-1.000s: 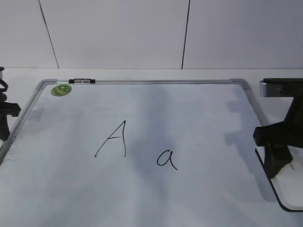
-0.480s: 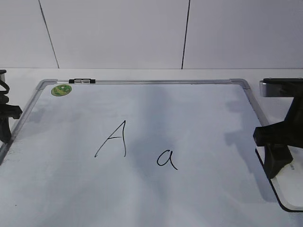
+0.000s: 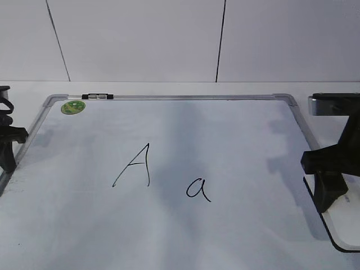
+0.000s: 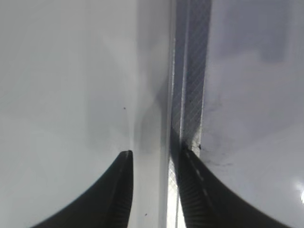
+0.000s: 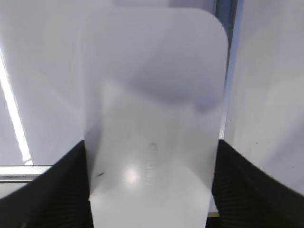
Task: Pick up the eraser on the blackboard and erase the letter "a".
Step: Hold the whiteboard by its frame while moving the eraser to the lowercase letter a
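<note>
- Basically only the pickup step is done: letter "a" [image 3: 198, 189] is intact on the whiteboard [image 3: 225, 129], right of capital "A" [image 3: 133, 165].
- Right pincer [image 5: 149, 190] straddles the eraser [image 5: 154, 109] at the board's right edge, fingers against its sides; it is lifted.
- Left pincer [image 4: 152, 190] is slightly open, empty, over the left frame.
- Remaining: carry, wipe.

From the front we look slantwise down over the whiteboard [image 3: 225, 135]. Our wrist cameras look closely down on its opposite frame edges.
</note>
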Tool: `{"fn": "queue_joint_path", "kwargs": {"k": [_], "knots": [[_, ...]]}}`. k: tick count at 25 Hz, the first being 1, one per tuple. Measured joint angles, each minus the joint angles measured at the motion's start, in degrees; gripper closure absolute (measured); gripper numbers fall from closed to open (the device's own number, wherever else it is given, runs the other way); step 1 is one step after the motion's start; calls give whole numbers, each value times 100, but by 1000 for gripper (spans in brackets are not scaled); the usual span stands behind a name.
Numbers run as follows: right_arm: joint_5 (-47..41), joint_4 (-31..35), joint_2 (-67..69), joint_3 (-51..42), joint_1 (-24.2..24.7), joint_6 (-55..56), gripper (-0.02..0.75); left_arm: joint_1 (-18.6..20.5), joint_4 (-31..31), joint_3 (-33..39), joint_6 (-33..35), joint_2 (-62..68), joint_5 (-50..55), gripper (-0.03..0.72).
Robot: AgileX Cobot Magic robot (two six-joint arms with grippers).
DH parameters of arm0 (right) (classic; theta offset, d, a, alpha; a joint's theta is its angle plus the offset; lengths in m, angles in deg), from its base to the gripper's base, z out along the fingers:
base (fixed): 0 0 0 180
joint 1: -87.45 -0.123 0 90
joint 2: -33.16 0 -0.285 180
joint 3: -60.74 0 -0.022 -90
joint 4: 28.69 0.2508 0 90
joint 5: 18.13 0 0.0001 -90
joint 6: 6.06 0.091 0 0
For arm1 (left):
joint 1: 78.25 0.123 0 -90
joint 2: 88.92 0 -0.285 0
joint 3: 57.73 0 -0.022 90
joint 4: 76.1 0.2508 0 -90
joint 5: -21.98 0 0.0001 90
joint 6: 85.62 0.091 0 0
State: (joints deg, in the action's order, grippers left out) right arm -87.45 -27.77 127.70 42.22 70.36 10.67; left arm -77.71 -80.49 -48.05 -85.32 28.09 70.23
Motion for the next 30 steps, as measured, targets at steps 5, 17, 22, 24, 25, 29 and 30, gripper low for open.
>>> {"fn": "queue_joint_path", "kwargs": {"k": [5,17,22,24,25,29,30], "knots": [[0,0,0,0,0,0,167,0,-36,-45,8,48,43,443],[-10,0,0,0,0,-12,167,0,-146,-45,12,48,75,660],[-10,0,0,0,0,-12,167,0,-146,-49,21,48,88,675],[-10,0,0,0,0,-23,167,0,-146,-49,21,48,88,675],[-10,0,0,0,0,-48,167,0,-146,-49,21,48,88,675],[-10,-91,0,0,0,-93,167,0,-146,-49,21,48,88,675],[-10,-130,32,0,0,-93,167,0,-146,-49,21,48,88,675]]}}
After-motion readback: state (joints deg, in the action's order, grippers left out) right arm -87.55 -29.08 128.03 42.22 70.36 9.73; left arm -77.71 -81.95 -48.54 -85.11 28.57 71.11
